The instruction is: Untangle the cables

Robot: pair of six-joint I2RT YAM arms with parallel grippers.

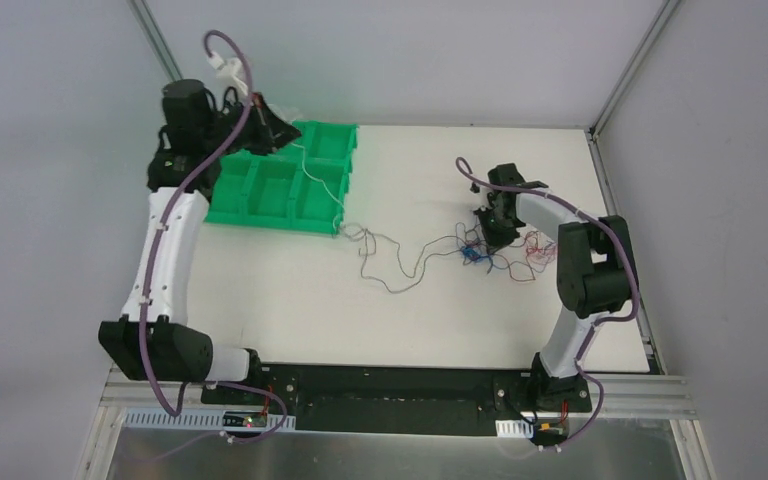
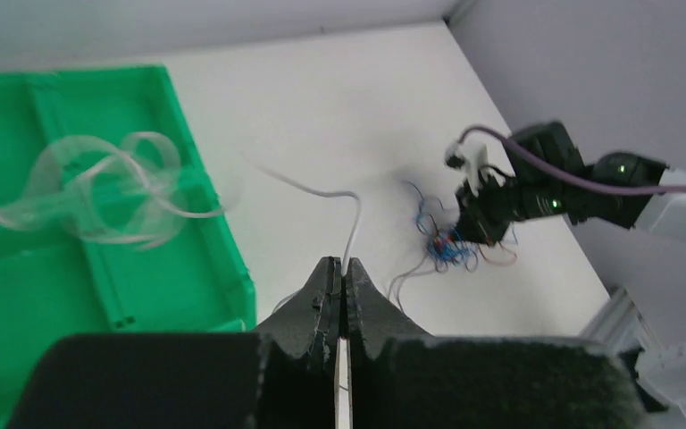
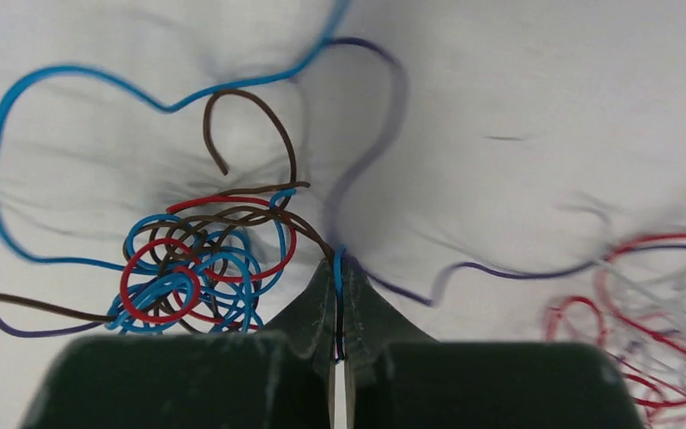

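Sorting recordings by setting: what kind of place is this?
Probably a lab robot cell: a white table boxed in by plain grey panels on metal framing, with two arms bolted to its near edge.

Green compartment tray (image 1: 260, 219), far-left on white table (image 1: 410, 320)

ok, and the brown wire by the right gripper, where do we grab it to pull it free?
Best bet: take the brown wire on its hooked free arc above the blue-and-red knot, near the loose end. Come straight down from above, jaws across the strand. There it lies alone on bare table, while lower down it winds into that knot.
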